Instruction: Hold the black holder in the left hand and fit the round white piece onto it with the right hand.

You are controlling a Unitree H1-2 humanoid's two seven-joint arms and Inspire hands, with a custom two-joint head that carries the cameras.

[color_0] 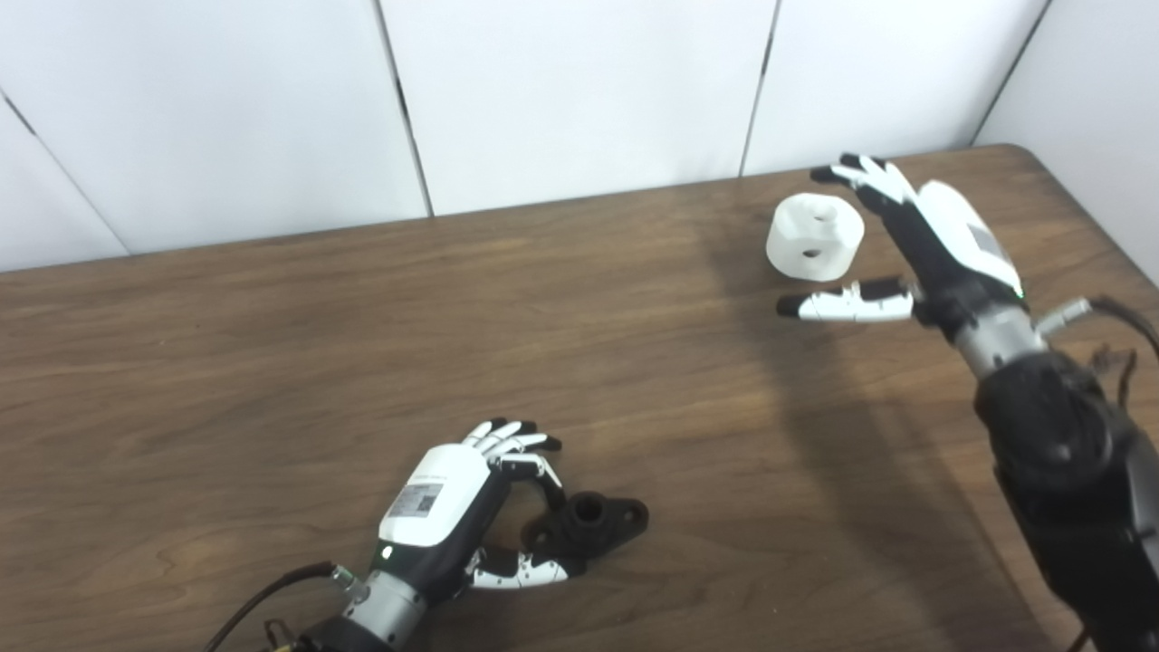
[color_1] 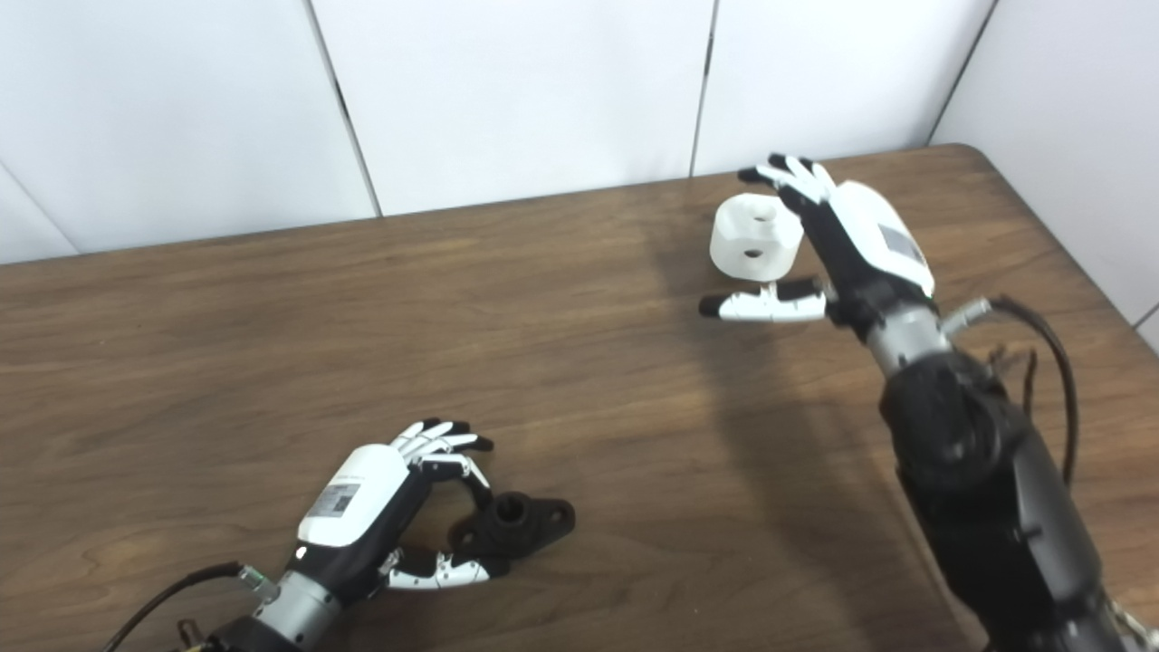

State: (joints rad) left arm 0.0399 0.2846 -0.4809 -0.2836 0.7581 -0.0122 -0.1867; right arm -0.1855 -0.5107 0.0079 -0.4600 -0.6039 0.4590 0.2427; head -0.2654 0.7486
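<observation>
Black holder and round white piece are seen well apart on a wooden counter.

At the near left, the holder lies flat on the counter and is bracketed by the left hand, whose fingers and thumb are curled about its left end; whether it is firmly clamped cannot be told. At the far right, the white piece rests on the counter beside the right hand, whose fingers are spread apart, with the thumb stretched out just in front of the piece and nothing held.
</observation>
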